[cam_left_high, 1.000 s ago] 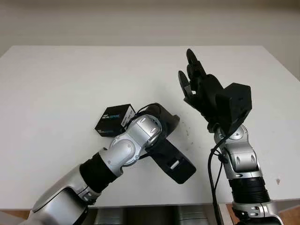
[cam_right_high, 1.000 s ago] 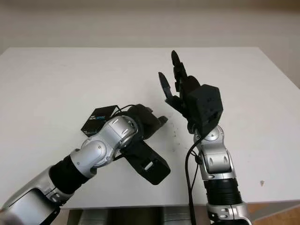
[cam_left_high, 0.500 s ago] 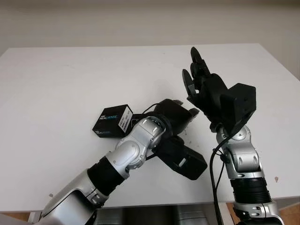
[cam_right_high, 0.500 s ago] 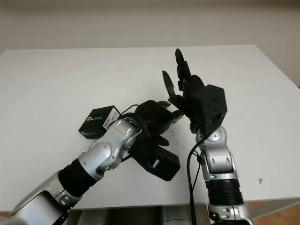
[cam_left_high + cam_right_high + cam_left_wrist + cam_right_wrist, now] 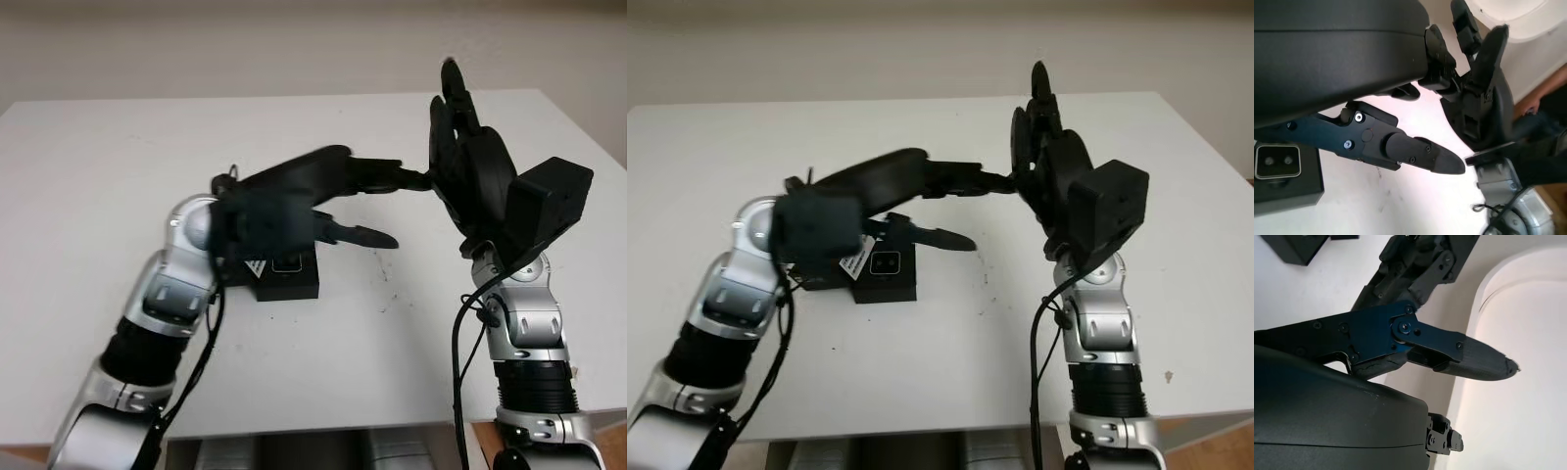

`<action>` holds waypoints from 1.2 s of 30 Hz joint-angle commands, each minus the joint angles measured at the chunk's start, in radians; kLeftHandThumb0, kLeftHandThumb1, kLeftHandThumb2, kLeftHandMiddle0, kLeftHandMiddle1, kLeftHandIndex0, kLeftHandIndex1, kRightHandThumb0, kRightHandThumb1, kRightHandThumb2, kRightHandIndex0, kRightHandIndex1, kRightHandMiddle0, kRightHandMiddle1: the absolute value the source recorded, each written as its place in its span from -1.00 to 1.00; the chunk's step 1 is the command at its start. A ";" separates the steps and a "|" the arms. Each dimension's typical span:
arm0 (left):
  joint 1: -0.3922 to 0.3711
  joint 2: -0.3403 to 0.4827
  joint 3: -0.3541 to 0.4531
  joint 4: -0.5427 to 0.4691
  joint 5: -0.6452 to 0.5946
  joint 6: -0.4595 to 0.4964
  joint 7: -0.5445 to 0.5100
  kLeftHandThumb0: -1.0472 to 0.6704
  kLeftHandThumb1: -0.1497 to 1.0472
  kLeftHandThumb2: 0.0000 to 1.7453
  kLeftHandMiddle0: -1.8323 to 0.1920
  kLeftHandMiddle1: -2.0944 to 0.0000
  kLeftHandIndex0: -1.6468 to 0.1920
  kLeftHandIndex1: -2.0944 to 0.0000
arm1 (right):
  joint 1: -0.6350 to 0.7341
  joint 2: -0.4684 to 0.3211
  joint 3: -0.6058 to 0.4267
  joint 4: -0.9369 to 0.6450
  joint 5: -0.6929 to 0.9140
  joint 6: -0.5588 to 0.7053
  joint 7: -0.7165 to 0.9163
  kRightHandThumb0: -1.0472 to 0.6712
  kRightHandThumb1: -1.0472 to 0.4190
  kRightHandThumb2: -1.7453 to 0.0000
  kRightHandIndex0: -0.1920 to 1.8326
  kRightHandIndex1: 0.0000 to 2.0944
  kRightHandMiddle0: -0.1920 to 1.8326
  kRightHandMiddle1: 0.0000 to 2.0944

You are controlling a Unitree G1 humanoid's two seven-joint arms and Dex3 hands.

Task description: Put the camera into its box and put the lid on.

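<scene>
- Left hand [image 5: 328,196] is raised above the middle of the white table [image 5: 98,176]; fingers extended, holding nothing.
- Right hand [image 5: 465,147] is raised upright on the right side, open and empty, its palm very near the left hand's fingertips; contact cannot be told.
- Black box [image 5: 884,275] sits on the table under the left hand, with the camera [image 5: 1277,161] lying in it, lenses up.
- A second black box with a white label [image 5: 854,262] is just beside it on its left, largely hidden by the left arm.
</scene>
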 commanded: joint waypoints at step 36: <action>-0.073 0.516 0.023 0.391 0.187 -0.345 0.052 -0.80 0.74 -0.94 1.00 1.00 1.00 1.00 | 0.013 -0.014 0.012 0.074 -0.020 0.032 0.006 -0.57 -1.00 0.26 -0.97 -0.95 -0.97 -0.96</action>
